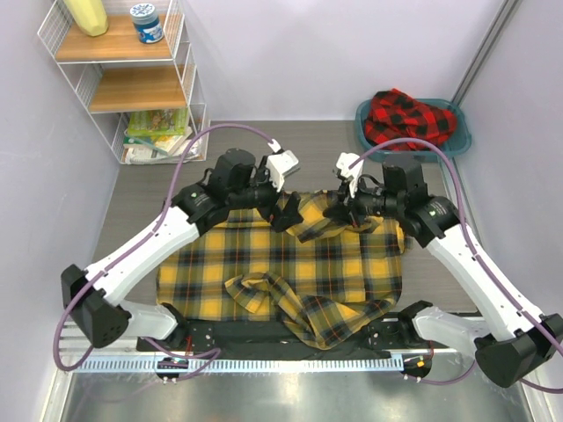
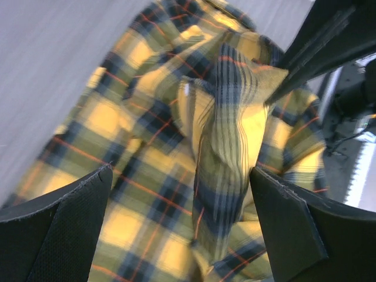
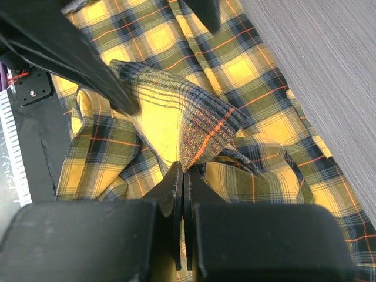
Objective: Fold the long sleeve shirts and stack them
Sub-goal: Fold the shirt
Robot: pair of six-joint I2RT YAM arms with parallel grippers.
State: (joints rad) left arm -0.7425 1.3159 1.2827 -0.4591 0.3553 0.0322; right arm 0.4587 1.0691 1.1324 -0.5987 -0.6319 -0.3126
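The yellow-and-black plaid shirt [image 1: 264,264] lies spread on the table in front of both arms, with a loose sleeve bunched near the front edge. My right gripper [image 1: 338,209] is shut on a fold of the shirt [image 3: 194,126] and holds it raised above the rest of the cloth. My left gripper [image 1: 286,214] is open just above the shirt [image 2: 158,170], its fingers [image 2: 59,229] on either side of the raised fold [image 2: 226,153], not touching it. The red-and-black shirt [image 1: 409,117] lies crumpled in the teal basin [image 1: 459,142] at the back right.
A white wire shelf [image 1: 132,83] with wooden boards stands at the back left, holding a yellow bottle [image 1: 86,16], a jar [image 1: 147,23] and books. Walls close both sides. A black mat and rail [image 1: 264,360] run along the near edge.
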